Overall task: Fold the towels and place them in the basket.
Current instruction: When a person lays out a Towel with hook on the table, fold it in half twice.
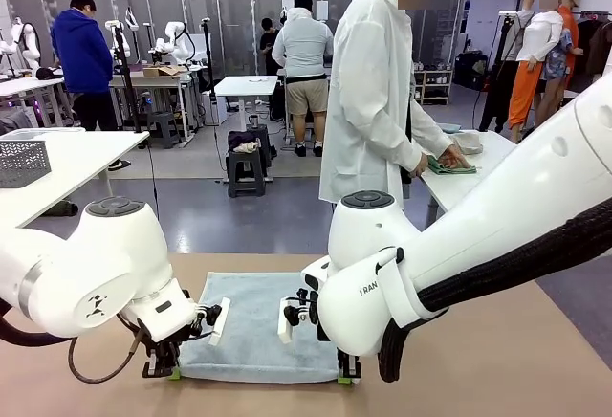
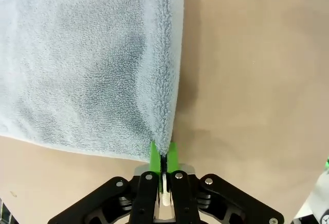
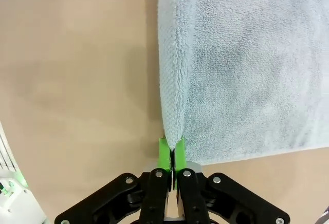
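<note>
A pale blue-grey towel [image 1: 256, 326] lies flat on the brown table between the two arms. My left gripper [image 1: 174, 371] is shut on the towel's near left corner; in the left wrist view the green pads [image 2: 163, 155] pinch the towel [image 2: 92, 64] at its corner. My right gripper [image 1: 346, 375] is shut on the near right corner, and in the right wrist view its pads [image 3: 171, 149] clamp the towel [image 3: 247, 64] along its raised edge. A mint green towel [image 1: 449, 165] lies under the person's hands on the far white table. The dark grey basket is on the white table at the left.
The dark grey mesh basket [image 1: 21, 162] stands on the white table at the left. The person in a white coat [image 1: 373, 92] stands at the far side, beside the white table on the right [image 1: 478, 183]. Bare brown tabletop [image 1: 507, 350] surrounds the towel.
</note>
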### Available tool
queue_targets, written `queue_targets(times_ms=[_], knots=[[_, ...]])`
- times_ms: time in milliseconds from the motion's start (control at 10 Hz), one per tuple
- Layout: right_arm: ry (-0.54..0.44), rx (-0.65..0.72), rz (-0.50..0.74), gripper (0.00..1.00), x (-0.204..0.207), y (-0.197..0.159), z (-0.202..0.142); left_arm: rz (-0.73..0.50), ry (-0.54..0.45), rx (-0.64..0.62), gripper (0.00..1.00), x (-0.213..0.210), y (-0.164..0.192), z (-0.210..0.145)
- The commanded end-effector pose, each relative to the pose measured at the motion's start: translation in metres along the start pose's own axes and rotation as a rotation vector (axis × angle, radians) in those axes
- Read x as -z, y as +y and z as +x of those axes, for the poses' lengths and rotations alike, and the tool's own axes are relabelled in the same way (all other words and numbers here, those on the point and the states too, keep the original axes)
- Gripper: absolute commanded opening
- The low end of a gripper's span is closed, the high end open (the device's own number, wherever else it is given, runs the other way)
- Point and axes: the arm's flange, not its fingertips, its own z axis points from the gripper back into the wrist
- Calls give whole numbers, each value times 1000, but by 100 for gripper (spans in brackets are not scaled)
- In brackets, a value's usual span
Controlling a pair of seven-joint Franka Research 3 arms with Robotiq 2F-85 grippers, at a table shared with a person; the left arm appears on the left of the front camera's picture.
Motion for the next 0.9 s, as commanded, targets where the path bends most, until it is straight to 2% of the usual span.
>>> queue_targets(times_ms=[0, 100, 200, 800], knots=[[38, 12, -21, 0, -10, 4, 1, 12, 34, -9, 0, -6, 0, 0], [41, 40, -15, 0, -10, 3, 2, -48, 35, -10, 0, -6, -2, 2], [2, -3, -6, 0, -5, 0, 0, 4, 0, 2, 0, -1, 0, 0], [2, -3, -6, 0, -5, 0, 0, 4, 0, 2, 0, -1, 0, 0]])
